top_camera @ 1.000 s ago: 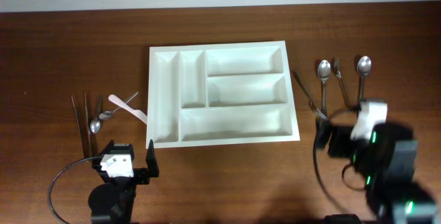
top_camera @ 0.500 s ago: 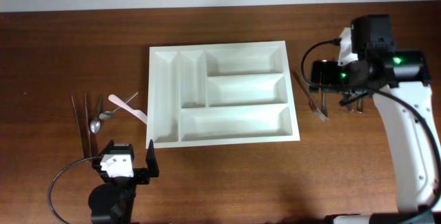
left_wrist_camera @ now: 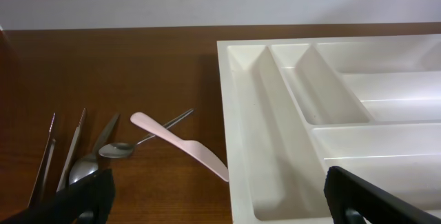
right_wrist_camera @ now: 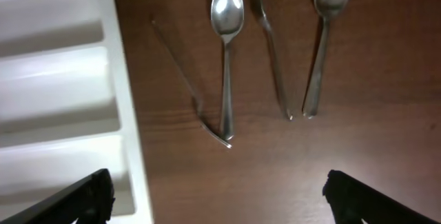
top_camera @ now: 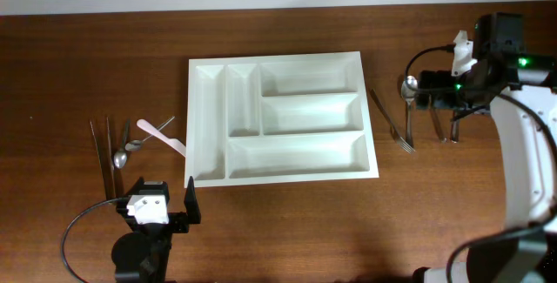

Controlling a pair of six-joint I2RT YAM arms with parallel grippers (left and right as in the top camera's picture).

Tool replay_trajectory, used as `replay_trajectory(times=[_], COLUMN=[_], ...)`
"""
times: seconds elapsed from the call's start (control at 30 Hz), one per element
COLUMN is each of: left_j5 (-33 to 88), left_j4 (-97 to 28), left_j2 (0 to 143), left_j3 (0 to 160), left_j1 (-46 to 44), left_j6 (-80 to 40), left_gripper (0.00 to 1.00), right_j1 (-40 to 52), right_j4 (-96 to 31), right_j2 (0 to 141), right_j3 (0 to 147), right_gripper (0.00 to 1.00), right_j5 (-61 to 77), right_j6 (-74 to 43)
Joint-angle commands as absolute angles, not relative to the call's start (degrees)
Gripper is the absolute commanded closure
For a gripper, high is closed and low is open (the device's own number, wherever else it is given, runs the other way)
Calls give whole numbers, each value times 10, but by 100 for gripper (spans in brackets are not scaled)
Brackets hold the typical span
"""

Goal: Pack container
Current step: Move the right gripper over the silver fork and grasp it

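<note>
**Container lies empty mid-table, both grippers spread wide and clear of it**

The container (top_camera: pixel 296 155) lies flat in the middle of the overhead frame on the brown table (top_camera: pixel 78 57), with all five compartments bare. From where I stand it looks like thin moulded plastic. I'd guess it is light and stiff enough to keep its shape, with smooth glossy walls that would probably skate on the wood if nudged. If it needs steadying or shifting, I'd pinch the raised outer rim or one of the dividing walls. The sloped compartment floors give nothing to grip.

The left gripper (top_camera: pixel 163 200) sits at the lower left of the overhead frame, jaws wide apart and holding nothing. The container's lower left corner is just beside one finger, and I can't tell whether they touch. In the left wrist view the container fills the right half of the frame ahead of the fingers, with a pink plastic knife (left_wrist_camera: pixel 180 145) lying against its near wall.

The right gripper (right_wrist_camera: pixel 224 203) hangs at the right of the overhead frame, also wide apart and empty, over loose cutlery including a fork (right_wrist_camera: pixel 176 64) and a spoon (right_wrist_camera: pixel 227 17). The container's right wall runs down the left side of the right wrist view, near one finger but apart from it.
</note>
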State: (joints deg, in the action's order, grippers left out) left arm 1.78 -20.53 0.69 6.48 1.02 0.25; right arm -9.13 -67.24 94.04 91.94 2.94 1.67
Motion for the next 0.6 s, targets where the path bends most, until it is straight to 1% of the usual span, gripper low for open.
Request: replay_trajectory(times=[0.0,0.03,0.1,0.27,0.57], left_j5=[26,26,26,26,26], left_j4=[-206,-206,-206,-206,-206], left_j2=[3,3,3,3,3], left_j3=[62,62,62,62,62], left_j1=[13,13,13,13,13], left_j6=[11,11,11,11,11], left_gripper=[1,1,1,1,1], right_j1=[-95,-93,-93,-93,-92], right_j4=[-666,-661,-658,-654,-630], right_j2=[987,1011,1044,1109,1148], right_j3=[932,932,932,932,932], right_gripper=[4,6,6,14,14], right_j5=[70,74,79,93,121], right_j6=[84,88,89,97,105])
